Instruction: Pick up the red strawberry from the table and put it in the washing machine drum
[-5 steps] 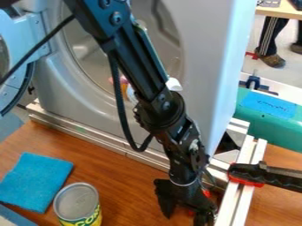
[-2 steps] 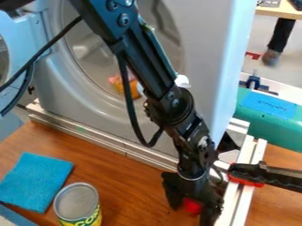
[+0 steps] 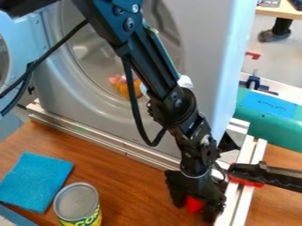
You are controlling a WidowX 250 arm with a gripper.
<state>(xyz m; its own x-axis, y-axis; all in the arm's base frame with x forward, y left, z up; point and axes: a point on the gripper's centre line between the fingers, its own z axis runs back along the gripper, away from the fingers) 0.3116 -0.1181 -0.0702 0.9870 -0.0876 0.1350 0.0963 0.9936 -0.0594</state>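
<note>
The claw [image 3: 196, 211] of the black robot arm [image 3: 168, 99] is low over the right part of the wooden tabletop [image 3: 133, 190], beside the metal rails [image 3: 243, 187]. A small red object [image 3: 193, 205] lies within its grasping area; whether it is gripped cannot be told. At left, a metal food can [image 3: 77, 203] stands upright near a blue cloth [image 3: 36, 182]. Behind is a front-loading washing machine [image 3: 203, 57].

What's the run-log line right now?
end effector: low over table, at red object | grip: unclear | can: upright on table | blue cloth: beside can | grey machine: behind
</note>
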